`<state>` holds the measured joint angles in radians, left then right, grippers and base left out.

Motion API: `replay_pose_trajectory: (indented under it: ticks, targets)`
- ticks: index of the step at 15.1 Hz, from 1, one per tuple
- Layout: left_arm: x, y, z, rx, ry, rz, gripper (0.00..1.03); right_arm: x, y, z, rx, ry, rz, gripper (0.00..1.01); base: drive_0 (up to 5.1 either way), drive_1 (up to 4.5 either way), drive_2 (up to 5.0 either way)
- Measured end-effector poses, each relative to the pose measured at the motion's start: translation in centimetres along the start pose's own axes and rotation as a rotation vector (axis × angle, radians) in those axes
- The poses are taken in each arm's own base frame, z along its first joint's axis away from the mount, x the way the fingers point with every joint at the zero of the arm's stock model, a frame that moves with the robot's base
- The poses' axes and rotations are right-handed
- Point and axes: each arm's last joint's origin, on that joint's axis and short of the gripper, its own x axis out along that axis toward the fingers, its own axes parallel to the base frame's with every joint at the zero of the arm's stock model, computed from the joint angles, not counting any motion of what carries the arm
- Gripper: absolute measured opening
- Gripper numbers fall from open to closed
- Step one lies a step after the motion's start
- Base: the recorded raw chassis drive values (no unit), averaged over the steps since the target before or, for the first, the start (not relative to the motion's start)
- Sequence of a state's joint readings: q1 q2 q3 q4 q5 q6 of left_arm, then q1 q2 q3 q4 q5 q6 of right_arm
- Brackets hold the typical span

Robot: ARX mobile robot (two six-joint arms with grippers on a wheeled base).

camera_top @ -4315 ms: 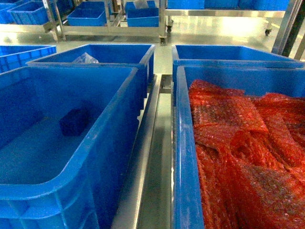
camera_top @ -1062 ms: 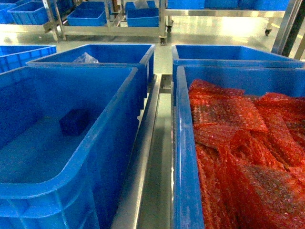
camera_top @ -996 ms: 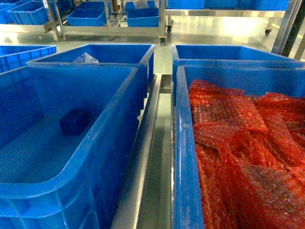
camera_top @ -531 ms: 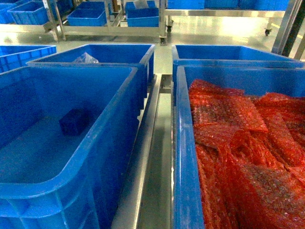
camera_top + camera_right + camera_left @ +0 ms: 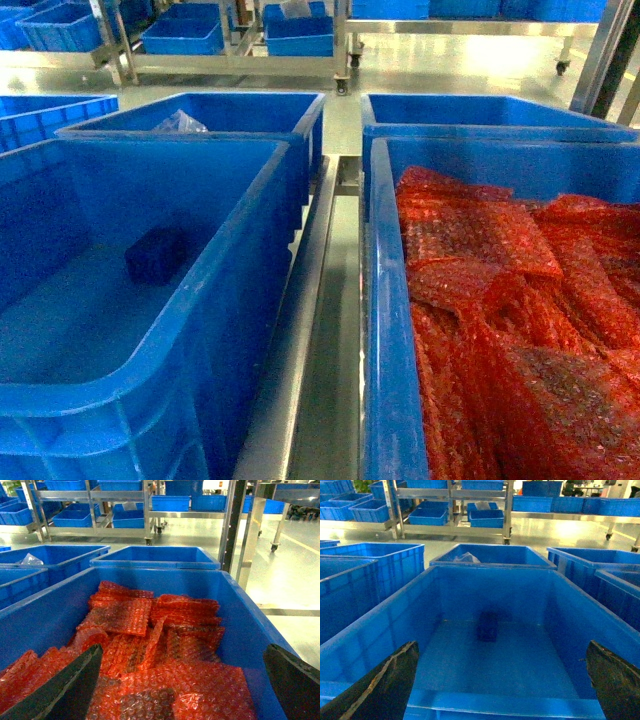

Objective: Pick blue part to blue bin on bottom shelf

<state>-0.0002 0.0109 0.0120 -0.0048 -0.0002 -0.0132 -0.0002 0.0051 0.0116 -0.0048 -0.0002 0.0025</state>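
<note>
The blue part [image 5: 155,255] is a small dark navy block lying on the floor of the blue bin [image 5: 60,400], toward its far side. That bin sits on the bottom shelf, whose steel rail [image 5: 300,340] runs along its right side. In the left wrist view the blue part [image 5: 488,626] lies well ahead of my left gripper [image 5: 501,642], which hangs open and empty over the near rim of the blue bin [image 5: 505,707]. My right gripper [image 5: 182,647] is open and empty above red bubble wrap [image 5: 150,630]. Neither gripper shows in the head view.
A like crate [image 5: 385,330] full of red bubble wrap [image 5: 500,300] stands to the right of the rail. Behind are two more blue crates, the left one [image 5: 230,105] holding a clear plastic bag [image 5: 180,123]. Steel racks [image 5: 240,65] with blue crates stand across the floor.
</note>
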Motion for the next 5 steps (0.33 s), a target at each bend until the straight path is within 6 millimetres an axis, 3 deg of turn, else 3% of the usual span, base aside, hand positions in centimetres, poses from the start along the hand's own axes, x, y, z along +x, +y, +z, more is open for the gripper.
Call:
replay_pose_trajectory:
  ticks: [5]
  targets:
    - [0.0, 0.0, 0.0, 0.0, 0.0, 0.0, 0.98, 0.0, 0.0, 0.0, 0.0, 0.0, 0.0, 0.98, 0.0, 0.0, 0.0]
